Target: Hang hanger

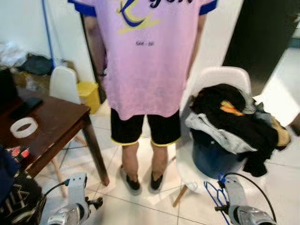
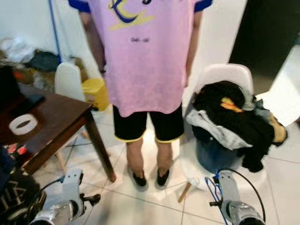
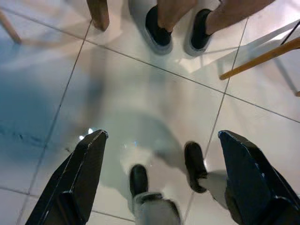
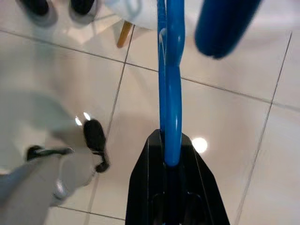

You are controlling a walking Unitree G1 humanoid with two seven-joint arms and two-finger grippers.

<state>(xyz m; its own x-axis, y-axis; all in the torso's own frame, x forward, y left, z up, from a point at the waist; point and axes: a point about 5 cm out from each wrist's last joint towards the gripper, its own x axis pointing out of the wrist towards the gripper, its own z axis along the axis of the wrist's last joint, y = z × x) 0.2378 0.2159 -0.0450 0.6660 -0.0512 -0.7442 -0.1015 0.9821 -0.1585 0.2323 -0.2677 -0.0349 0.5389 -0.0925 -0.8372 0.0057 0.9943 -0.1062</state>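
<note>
I see R gripper [image 4: 171, 154] clamped on blue hanger [image 4: 169, 79] high over floor; L gripper [image 3: 159, 154] spread wide, empty.

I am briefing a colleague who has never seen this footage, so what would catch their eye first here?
A person in a pink T-shirt stands straight ahead, facing away from the robot on the white tiled floor. To the robot's right, a white chair is heaped with dark clothes; to its left stands a brown table bearing a tape roll. The right gripper is shut on a blue hanger, while the left gripper hangs open above the floor.
</note>
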